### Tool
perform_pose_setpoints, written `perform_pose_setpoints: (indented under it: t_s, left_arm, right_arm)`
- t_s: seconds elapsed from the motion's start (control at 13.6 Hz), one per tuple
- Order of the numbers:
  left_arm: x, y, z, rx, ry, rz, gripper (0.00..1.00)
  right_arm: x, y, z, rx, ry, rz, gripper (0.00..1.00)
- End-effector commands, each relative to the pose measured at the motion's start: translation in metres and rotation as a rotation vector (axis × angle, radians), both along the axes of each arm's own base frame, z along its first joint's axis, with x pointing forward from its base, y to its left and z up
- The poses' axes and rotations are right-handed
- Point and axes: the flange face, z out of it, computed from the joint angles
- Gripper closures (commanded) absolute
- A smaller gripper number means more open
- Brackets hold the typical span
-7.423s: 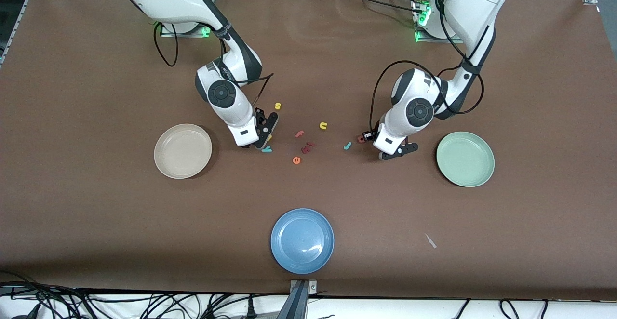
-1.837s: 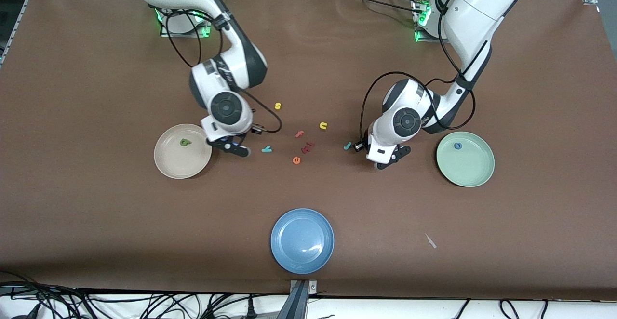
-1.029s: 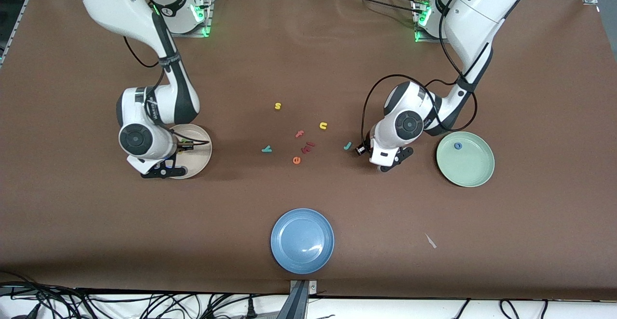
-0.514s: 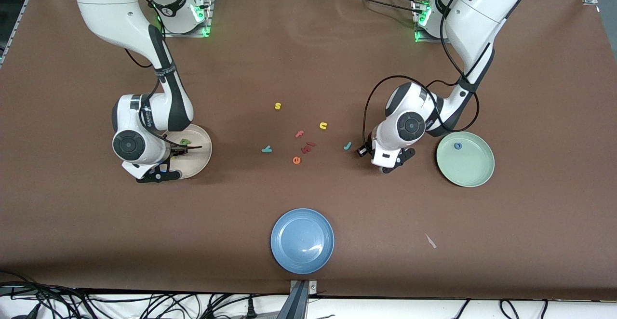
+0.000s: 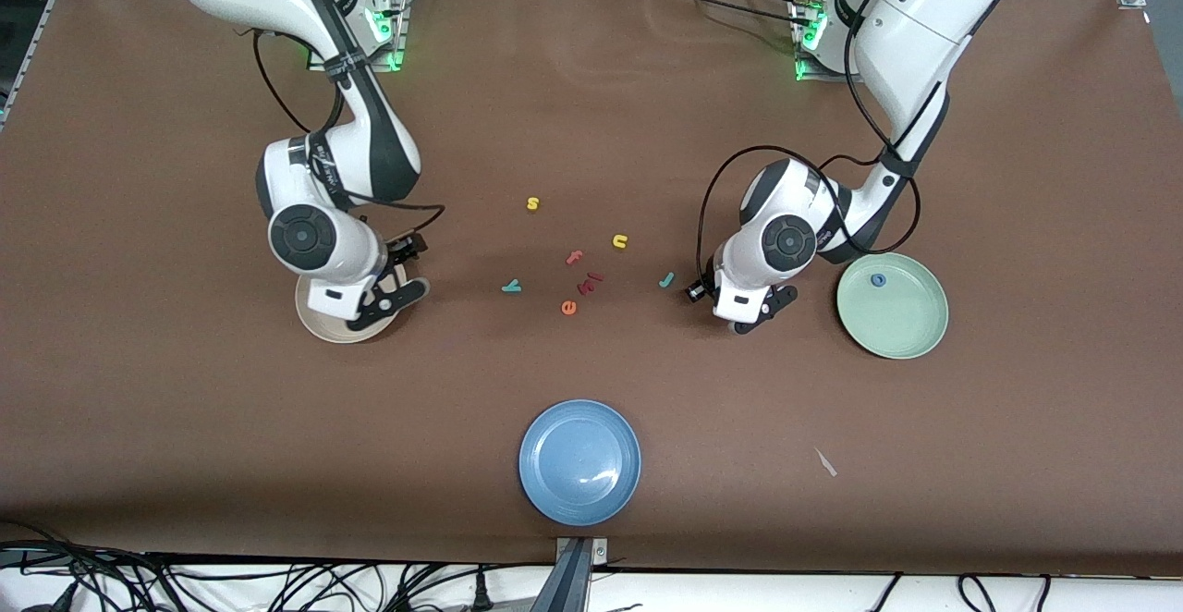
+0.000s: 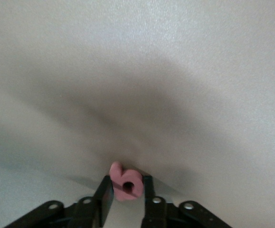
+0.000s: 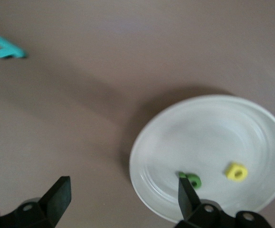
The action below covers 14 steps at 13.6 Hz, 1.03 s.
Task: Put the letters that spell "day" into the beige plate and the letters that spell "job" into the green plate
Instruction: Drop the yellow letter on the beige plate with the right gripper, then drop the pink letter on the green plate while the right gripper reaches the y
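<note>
In the left wrist view my left gripper [image 6: 127,180] is shut on the salmon "b" [image 6: 128,188], down at the table. Seen from the front, that left gripper [image 5: 747,314] sits between the teal "j" [image 5: 666,279] and the green plate [image 5: 892,305], and the hand hides the "b". The blue "o" [image 5: 878,280] lies in the green plate. My right gripper [image 7: 124,192] is open and empty over the beige plate's [image 7: 251,118] rim. A green letter [image 7: 193,180] and a yellow letter [image 7: 236,171] lie in that plate. The teal "y" [image 5: 511,287] lies on the table.
Loose letters lie mid-table: a yellow "s" [image 5: 532,203], a yellow "u" [image 5: 620,241], a salmon "f" [image 5: 575,257], dark red pieces [image 5: 591,282] and an orange "e" [image 5: 568,308]. A blue plate [image 5: 579,461] stands near the front camera, with a white scrap [image 5: 825,462] beside it.
My right gripper opened, left the yellow letter in the beige plate and swung toward the table's middle. My left gripper's fingers closed in on the salmon "b".
</note>
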Motion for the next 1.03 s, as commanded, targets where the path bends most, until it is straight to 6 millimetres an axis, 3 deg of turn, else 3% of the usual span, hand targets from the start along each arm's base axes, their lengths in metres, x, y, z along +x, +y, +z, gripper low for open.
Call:
perform_pose_setpoints:
  t_s: [0.0,0.07,0.29,0.37,0.51,0.59,0.73,0.88,0.96]
  left_arm:
    - [0.012,0.017,-0.001,0.036,-0.024,-0.01,0.85]
    - [0.016,0.02,0.012,0.037,-0.034,-0.011,0.85]
    - [0.022,0.055,0.095,0.056,0.031,-0.134,0.85]
    - [0.022,0.072,0.113,0.034,0.068,-0.172,0.85]
    - [0.027,0.128,0.135,-0.003,0.112,-0.25,0.85]
    - [0.028,0.16,0.134,-0.022,0.149,-0.286,0.85]
    - [0.032,0.226,0.125,-0.06,0.168,-0.334,0.85]
    - [0.033,0.287,0.111,-0.101,0.167,-0.377,0.85]
    - [0.032,0.31,0.101,-0.098,0.174,-0.402,0.85]
  right_arm:
    - [0.005,0.029,0.008,0.075,-0.01,0.225,0.0]
    - [0.003,0.05,0.001,0.097,-0.01,0.286,0.0]
    - [-0.006,0.09,-0.01,0.126,0.001,0.346,0.0]
    - [-0.003,0.094,-0.016,0.13,0.004,0.353,0.0]
    - [0.001,0.103,-0.029,0.133,0.013,0.347,0.0]
    - [-0.008,0.12,-0.039,0.142,0.021,0.359,0.0]
    - [-0.005,0.134,-0.048,0.154,-0.028,0.337,0.01]
    - [-0.009,0.148,-0.063,0.158,-0.06,0.311,0.12]
    - [-0.011,0.154,-0.07,0.159,-0.072,0.298,0.12]
